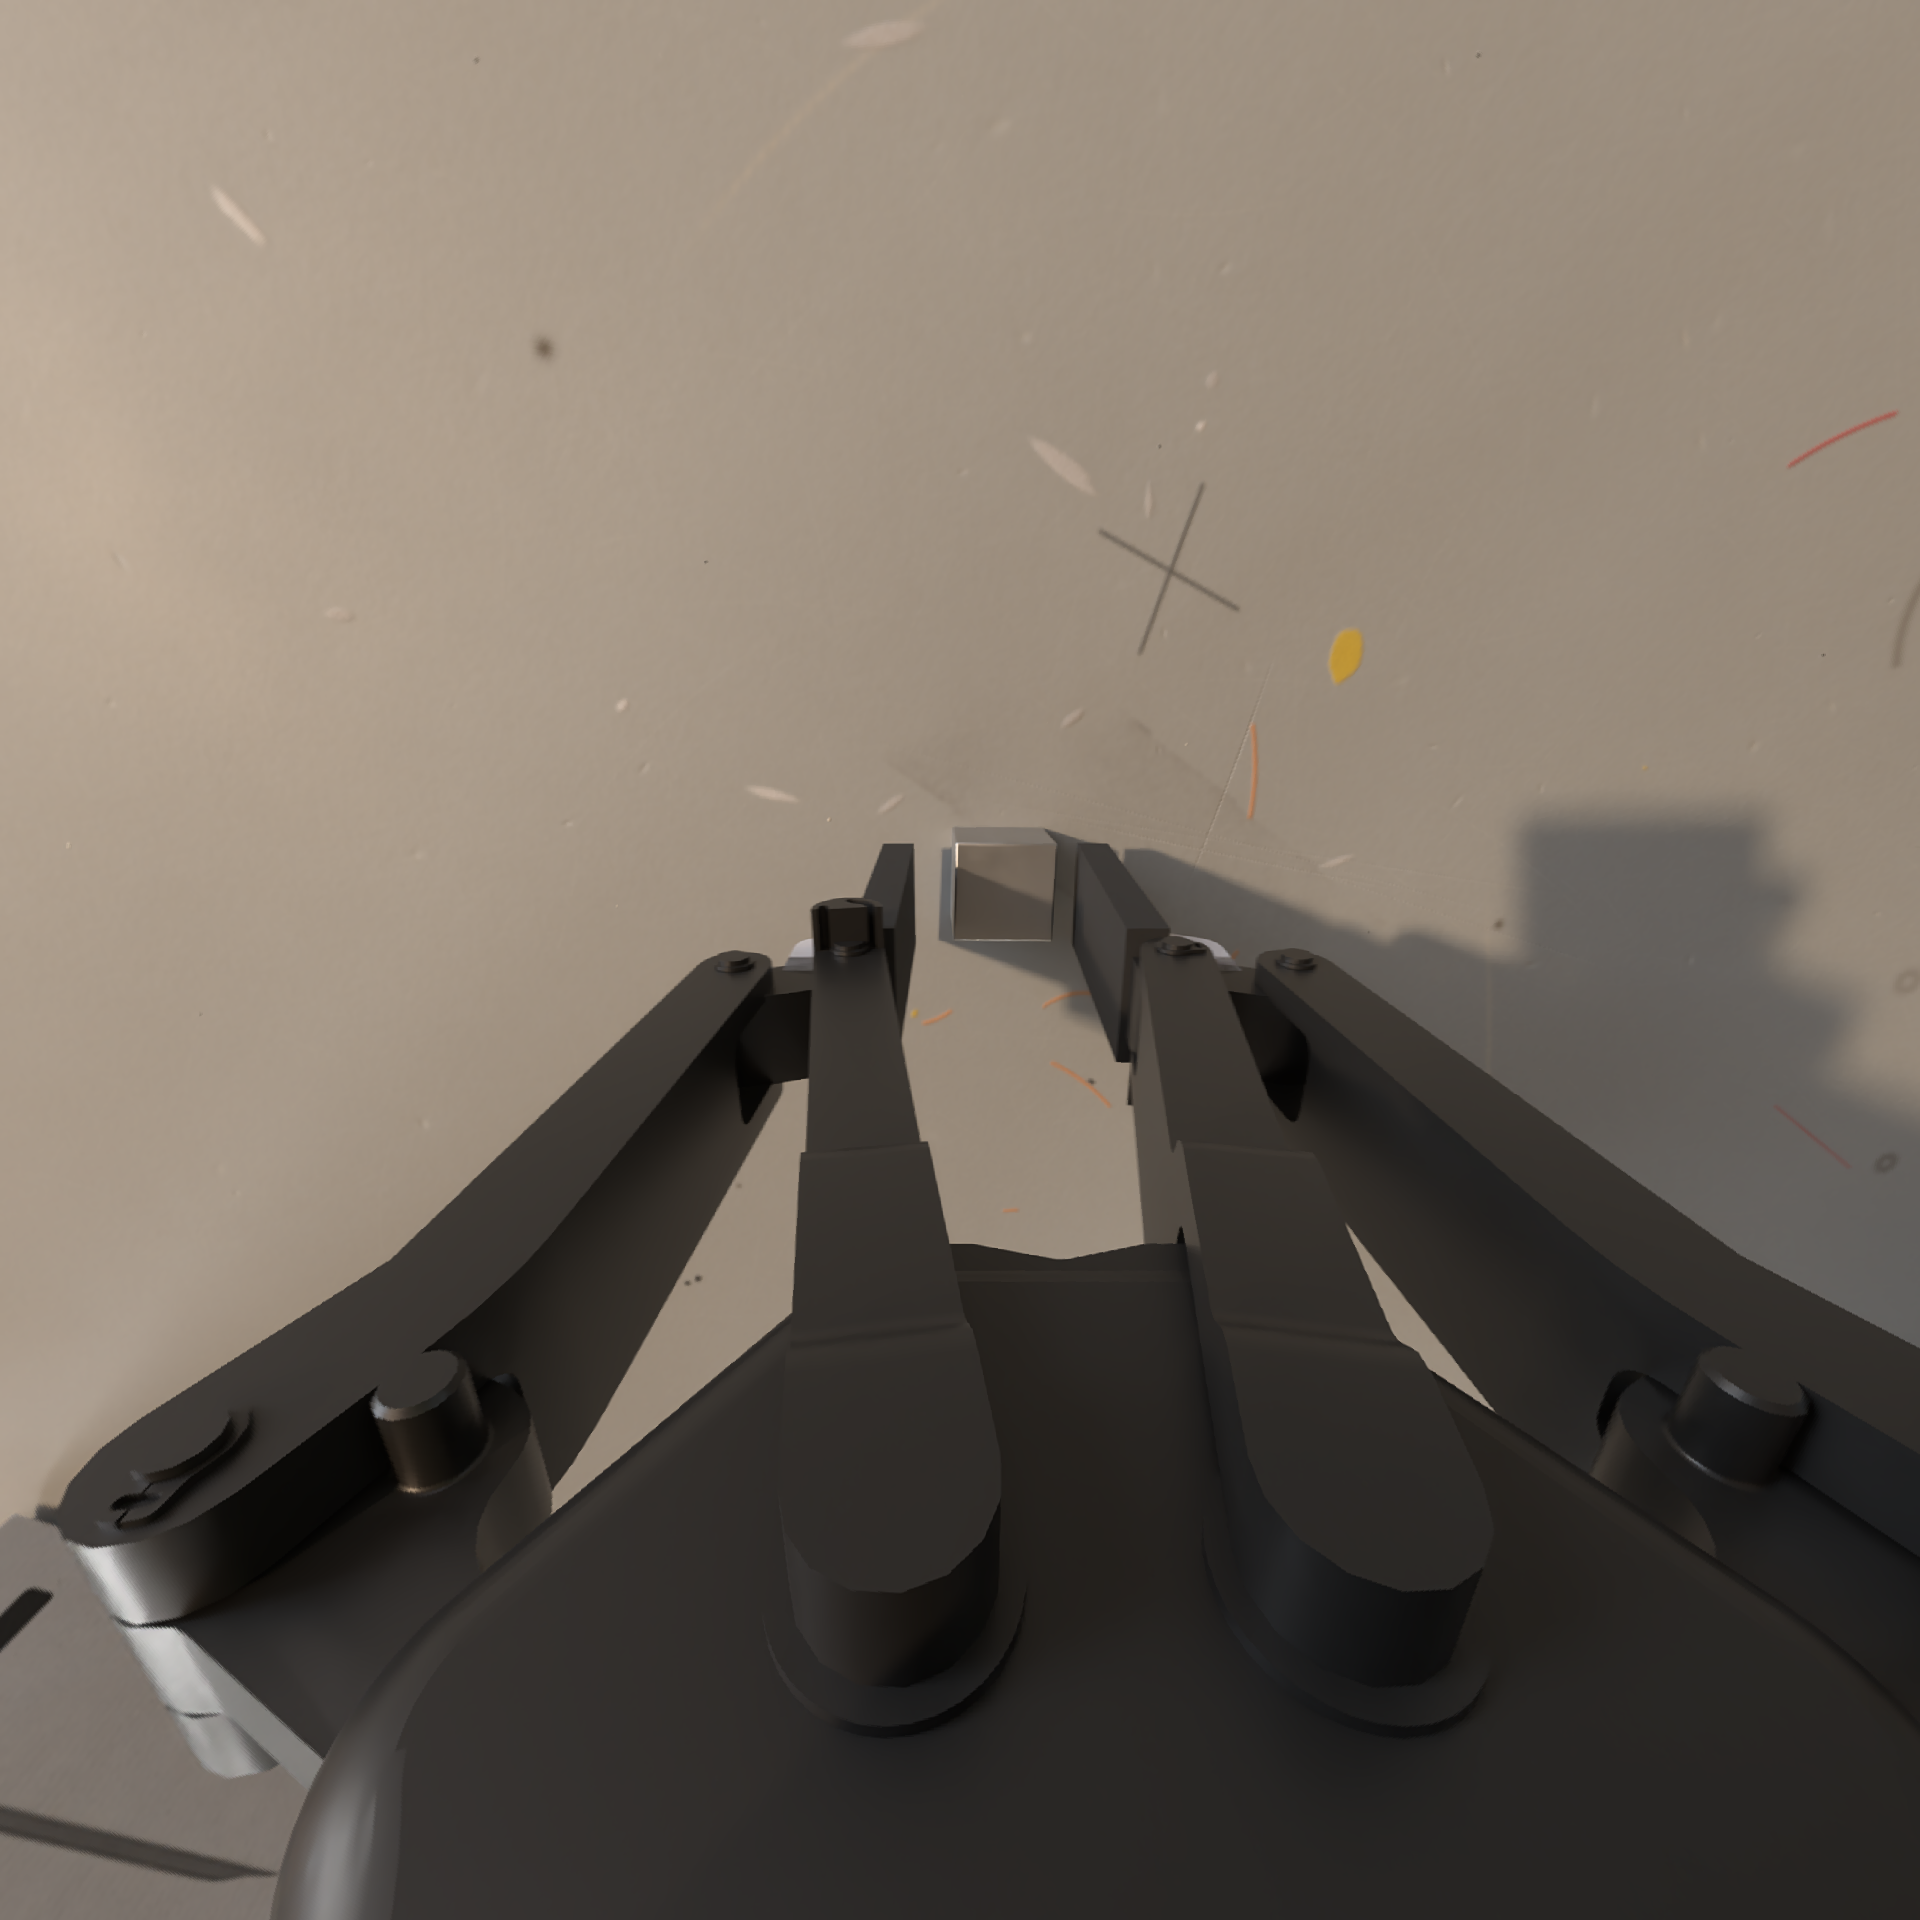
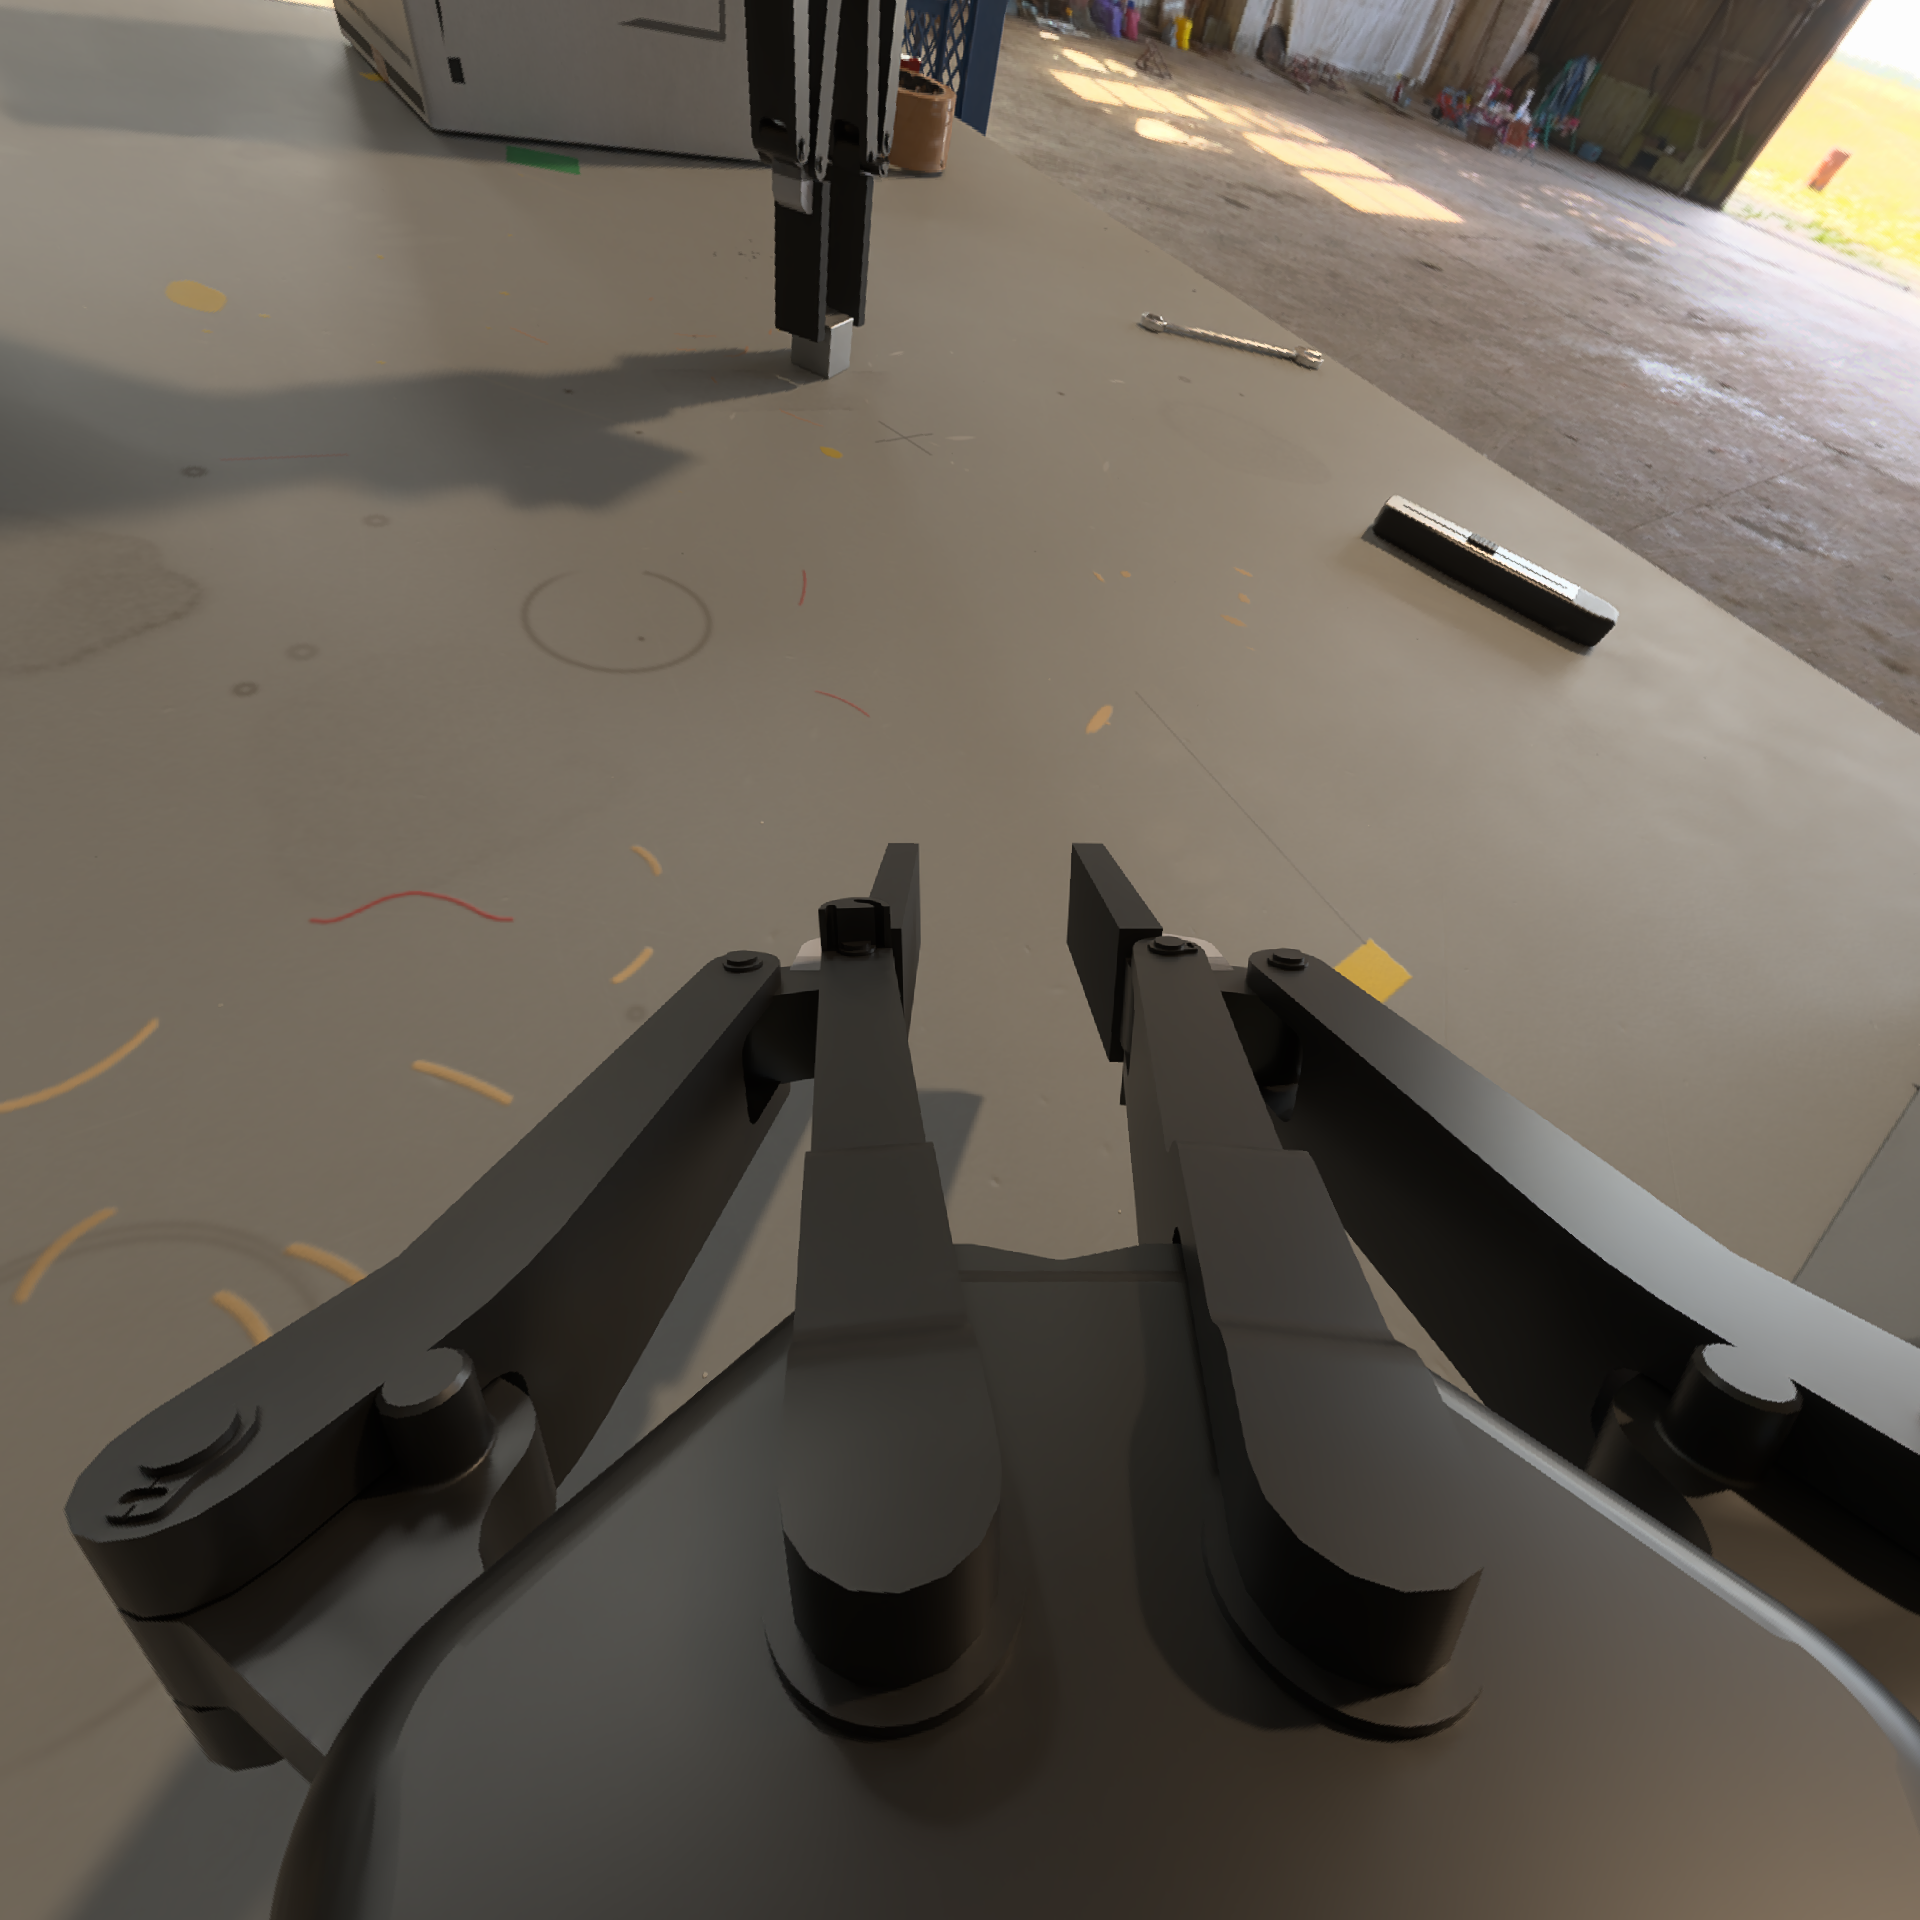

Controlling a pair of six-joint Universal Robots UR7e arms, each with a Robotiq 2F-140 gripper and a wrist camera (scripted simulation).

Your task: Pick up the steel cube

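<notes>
The steel cube is small and shiny and stands on the beige table. My left gripper is open and straddles it, one fingertip on each side with a narrow gap to each face. From the right wrist view the left gripper hangs straight down over the cube, whose lower part shows beneath the fingertips and rests on the table. My right gripper is open and empty, low over the table, well short of the cube.
A wrench lies at the far right near the table's edge. A black bar-shaped tool lies on the right. A pale cabinet stands at the far end of the table. Paint marks and a pencilled cross dot the tabletop.
</notes>
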